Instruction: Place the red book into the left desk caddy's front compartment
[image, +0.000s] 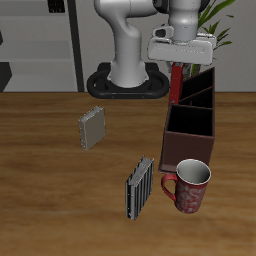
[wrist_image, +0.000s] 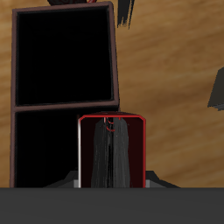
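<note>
The gripper (image: 178, 62) hangs above the caddy (image: 192, 122), clenched on the red book (image: 177, 82); the book hangs upright from the fingers, its lower end level with the divider behind the caddy's front compartment in the exterior view, clear of the table (image: 50, 180); whether it touches the caddy's wall I cannot tell. In the wrist view the book (wrist_image: 111, 149) shows end-on, red cover framing grey pages, poised over the dark caddy (wrist_image: 66, 66); two open compartments show there, split by a divider, with the book over the edge of one of them.

On the table, from its centre: the caddy runs from about 3 o'clock back toward 1 o'clock; the mug (image: 190, 187), red and patterned, stands at about 4 o'clock, just before the caddy's front end, near it; the striped book (image: 139, 187) stands on edge at about 5 o'clock, beside the mug but apart from it; the grey book (image: 93, 127) lies at about 10 o'clock, well apart from the rest.
</note>
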